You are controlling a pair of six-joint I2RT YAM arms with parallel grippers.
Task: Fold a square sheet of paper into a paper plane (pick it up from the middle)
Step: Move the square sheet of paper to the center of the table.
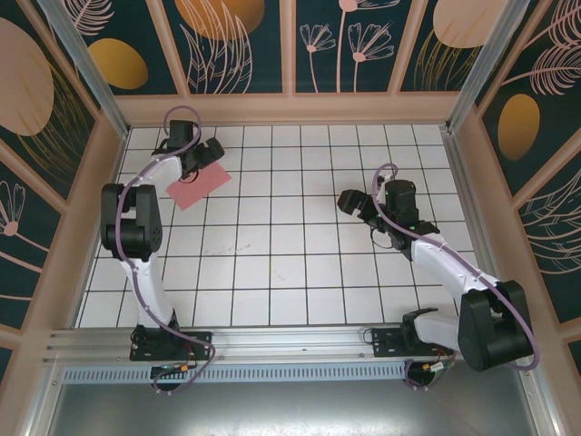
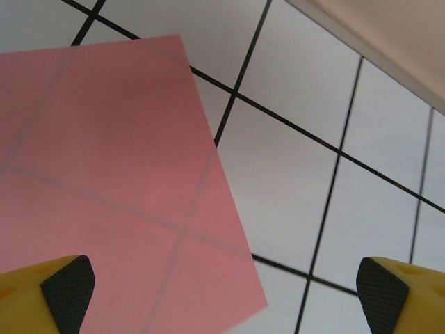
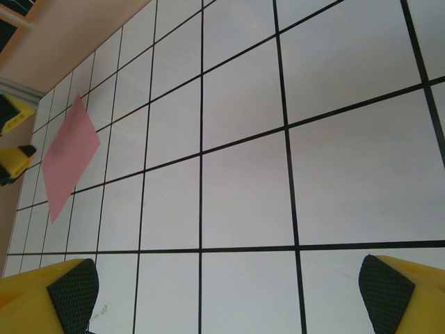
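The square sheet of paper [image 1: 200, 186] is salmon-pink and lies flat and unfolded on the white gridded table at the far left; grid lines show through it. My left gripper [image 1: 205, 154] hovers over its far edge, open. In the left wrist view the sheet [image 2: 104, 181] reaches under the left gripper [image 2: 224, 287]: one fingertip [image 2: 66, 284] is over the paper, the other over bare tile, with nothing held. My right gripper [image 1: 356, 207] is open at mid-right, well away from the sheet. Its wrist view shows the right gripper [image 3: 226, 292] above bare tiles and the sheet [image 3: 68, 156] far off.
Wooden walls [image 1: 290, 109] enclose the table at the back and both sides; the left wall [image 1: 100, 173] is close to the sheet. The left gripper's yellow fingers [image 3: 14, 139] show beside the sheet in the right wrist view. Bare tiles [image 1: 281, 245] lie between the arms.
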